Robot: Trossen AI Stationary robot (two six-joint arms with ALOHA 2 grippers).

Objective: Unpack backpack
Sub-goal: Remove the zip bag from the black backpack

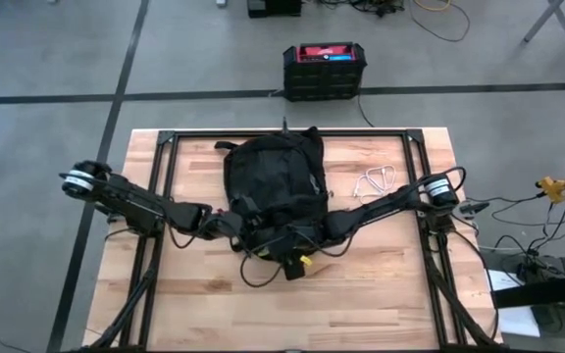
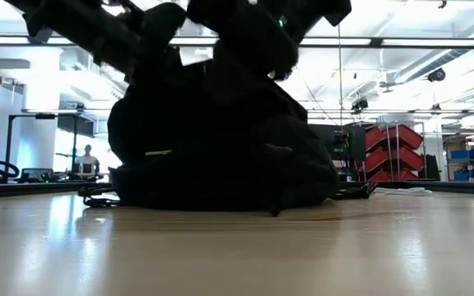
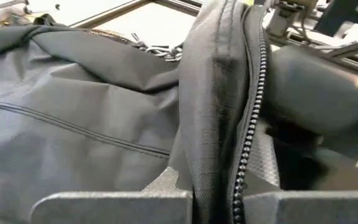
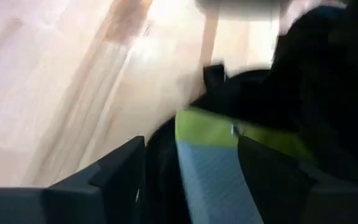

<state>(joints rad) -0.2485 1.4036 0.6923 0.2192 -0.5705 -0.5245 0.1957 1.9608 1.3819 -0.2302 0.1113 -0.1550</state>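
We have the left end effector [image 1: 231, 227] at the near left edge of the backpack [image 1: 275, 176]. Its wrist view shows the two fingers [image 3: 110, 208] closed on a fold of black fabric carrying the zipper [image 3: 252, 106], so we judge it clenched on the backpack's opening edge. The pack lies in the middle of the bench [image 1: 381, 294], its long axis running from near us toward the far side, so most of the bag sits beyond both end effectors and between them.

To the right, our right end effector [image 1: 314, 235] is at the same near end of the pack, where a yellow-green bit [image 1: 303, 262] shows. Its wrist view shows the fingers spread around a yellow-green and blue item [image 4: 219, 155], close against it; we cannot tell whether they grip it.

The relation that matters: the opening faces both end effectors, and the right one is nearer the item. We judge the left should hold the flap while the right draws the item toward the near bench edge. Farther right, metal carabiners [image 1: 373, 182] lie on the bench beside the pack.
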